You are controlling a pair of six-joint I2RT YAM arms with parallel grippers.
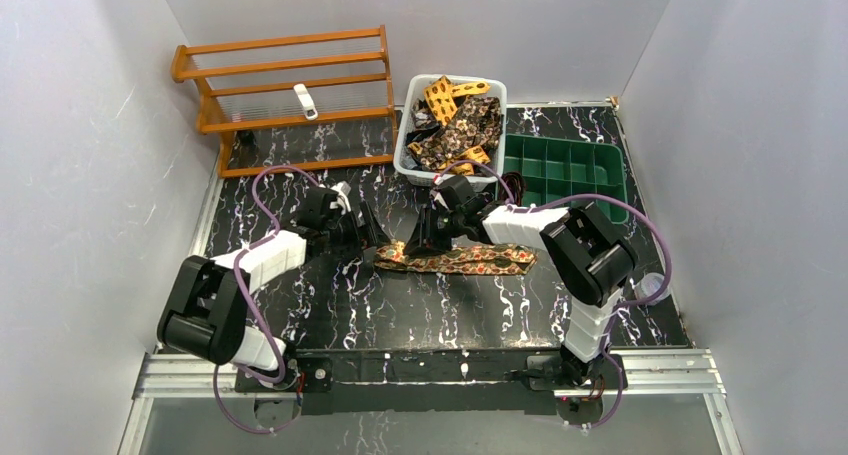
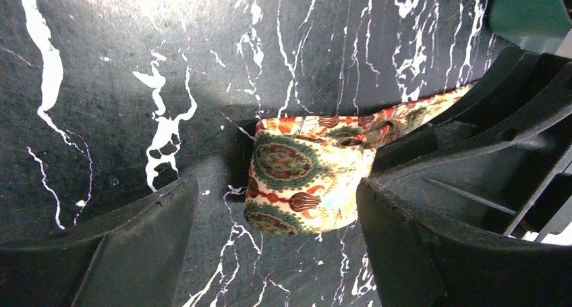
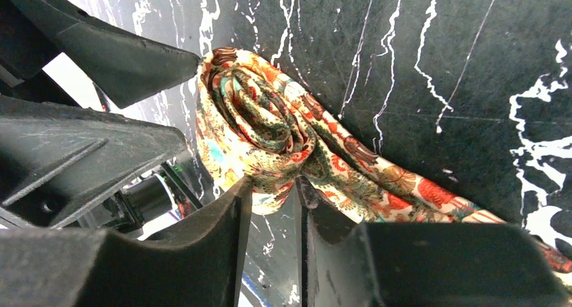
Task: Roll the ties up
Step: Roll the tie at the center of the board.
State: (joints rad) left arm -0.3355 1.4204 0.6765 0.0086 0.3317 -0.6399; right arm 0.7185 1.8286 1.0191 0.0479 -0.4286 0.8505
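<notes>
While the left gripper (image 2: pixel 275 189) stands wide open astride the coiled end of the red-orange paisley fabric necktie (image 2: pixel 303 175), the right gripper (image 3: pixel 271 198) pinches that coil, jaws nearly closed.

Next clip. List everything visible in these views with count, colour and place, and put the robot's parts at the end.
table: one, black with white veins, under everything.
rack: one, orange-brown wood, far left.
white piece: one, small, on the rack; too small to identify.
bin: one, white, far centre.
ties in the bin: several, yellow and brown prints, number unclear.
tray: one, green, with compartments, far right.
patterned tie: one, red, green and cream, table centre, left end coiled.
cables: purple, looped along both arms.
left tool: black, open, coil between its fingers.
right tool: black, pinching the tie beside the coil.
</notes>
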